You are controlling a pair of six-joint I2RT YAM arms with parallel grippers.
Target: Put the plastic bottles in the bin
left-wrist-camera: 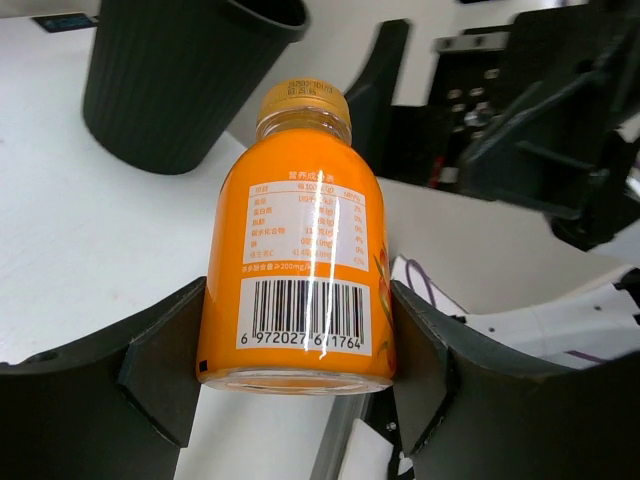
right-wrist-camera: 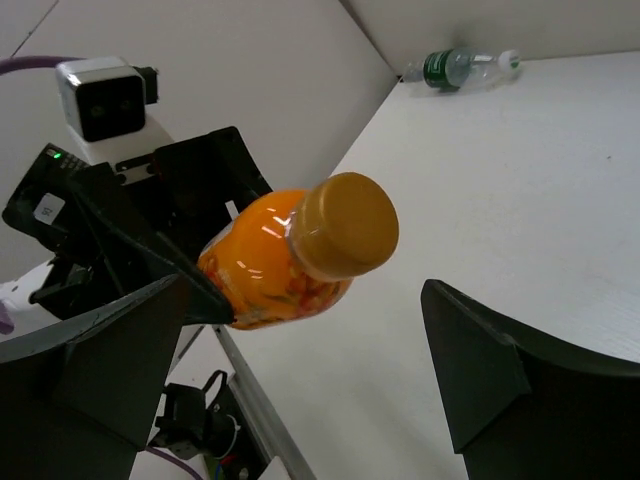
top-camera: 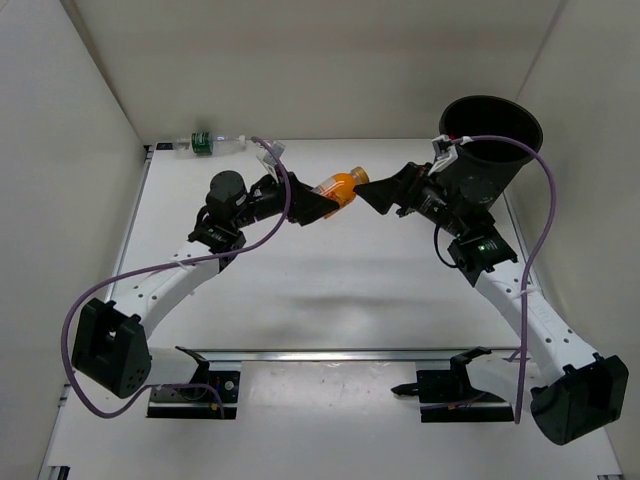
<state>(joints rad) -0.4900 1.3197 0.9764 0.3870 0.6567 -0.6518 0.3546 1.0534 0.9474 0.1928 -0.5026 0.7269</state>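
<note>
From the top external camera, the left gripper (top-camera: 318, 203) is clamped on the base end of an orange bottle (top-camera: 338, 186), which hangs in the air above the white table (top-camera: 330, 290), lying roughly level with its cap pointing toward the right gripper (top-camera: 372, 193). The right gripper's jaws stand wide, close by the cap. The black bin (top-camera: 490, 150) stands at the far right of the table, behind the right arm. A clear bottle with a green label (top-camera: 208, 144) lies on its side at the far left edge, against the wall.

In the left wrist view, both fingers (left-wrist-camera: 160, 370) press the orange bottle (left-wrist-camera: 300, 230) near its bottom (barcode side facing the camera); the ribbed bin (left-wrist-camera: 170, 80) stands beyond.

In the right wrist view, the golden cap (right-wrist-camera: 345, 225) faces the camera between the spread fingers (right-wrist-camera: 490, 370), touching neither. The green-labelled bottle (right-wrist-camera: 455, 68) lies far off by the wall.
</note>
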